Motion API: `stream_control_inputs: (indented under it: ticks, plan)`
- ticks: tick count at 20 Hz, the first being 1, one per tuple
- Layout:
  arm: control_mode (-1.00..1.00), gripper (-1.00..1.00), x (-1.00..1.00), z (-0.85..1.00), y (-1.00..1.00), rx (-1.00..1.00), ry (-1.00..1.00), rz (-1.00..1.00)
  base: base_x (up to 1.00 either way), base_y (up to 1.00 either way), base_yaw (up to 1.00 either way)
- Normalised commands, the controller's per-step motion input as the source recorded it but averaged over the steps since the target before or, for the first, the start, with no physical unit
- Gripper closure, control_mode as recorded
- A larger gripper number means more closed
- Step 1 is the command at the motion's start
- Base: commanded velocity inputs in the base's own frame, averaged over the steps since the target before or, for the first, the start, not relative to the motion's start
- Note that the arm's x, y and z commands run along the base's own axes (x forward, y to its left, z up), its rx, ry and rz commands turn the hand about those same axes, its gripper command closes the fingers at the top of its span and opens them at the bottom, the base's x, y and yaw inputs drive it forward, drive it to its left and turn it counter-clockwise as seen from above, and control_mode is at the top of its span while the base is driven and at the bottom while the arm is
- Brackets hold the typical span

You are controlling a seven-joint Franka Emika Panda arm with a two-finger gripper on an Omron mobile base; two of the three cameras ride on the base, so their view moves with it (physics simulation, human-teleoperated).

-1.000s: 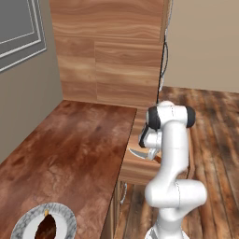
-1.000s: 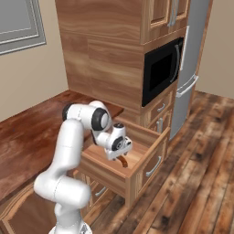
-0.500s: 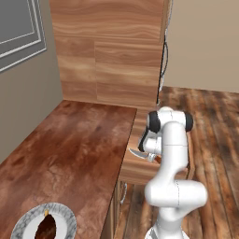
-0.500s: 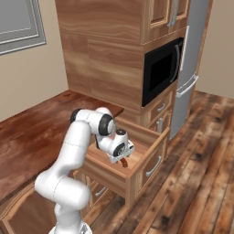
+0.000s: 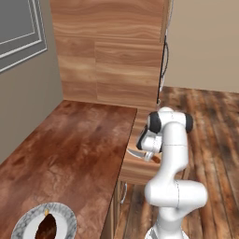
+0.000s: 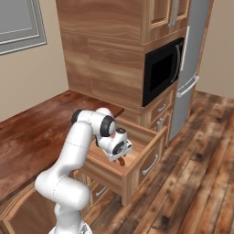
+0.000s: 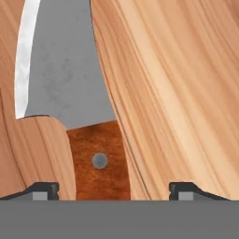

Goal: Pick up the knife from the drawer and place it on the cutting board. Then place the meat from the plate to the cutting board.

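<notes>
The knife (image 7: 65, 70) lies flat on the floor of the open drawer (image 6: 137, 167), its grey blade pointing away from the hand and its brown handle (image 7: 99, 161) nearest to it. My gripper (image 7: 114, 190) hangs low over the handle, open, one fingertip (image 7: 45, 189) on each side and neither touching it. From the base, the gripper (image 6: 119, 156) reaches down into the drawer (image 5: 133, 172), and the blade tip (image 5: 134, 153) sticks out beside the hand. The meat (image 5: 45, 227) rests on the plate (image 5: 65, 215). The cutting board is out of view.
The reddish-brown counter (image 5: 70, 149) runs to the left of the drawer. Tall wooden cabinets (image 6: 105, 50), a black microwave (image 6: 162, 68) and a steel fridge (image 6: 194, 59) stand behind it. Lower drawer fronts with grey handles (image 6: 151, 164) face the wooden floor.
The hand has sunk a little lower into the drawer over the knife. The fingers stand slightly closer together than before.
</notes>
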Motion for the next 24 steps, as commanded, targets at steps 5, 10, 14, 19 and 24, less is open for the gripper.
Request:
stream_control_inputs:
  ticks: [5,10,14,19,24]
  plan:
    - [-1.0,1.0,0.11,-0.54,-0.18,0.0,0.0,0.0,0.0,0.0,0.0]
    - [-1.0,1.0,0.01,-0.67,-0.41,0.01,0.0,0.0,0.0,0.0,0.0]
    - [-1.0,1.0,-0.01,-0.43,-0.61,0.01,-0.03,0.0,0.0,0.0,0.0]
    - [-1.0,1.0,-0.08,-0.25,-0.4,0.0,-0.13,-0.02,0.0,0.0,0.0]
    - [-1.0,1.0,-0.02,0.39,-0.25,0.04,0.12,-0.03,0.0,0.0,0.0]
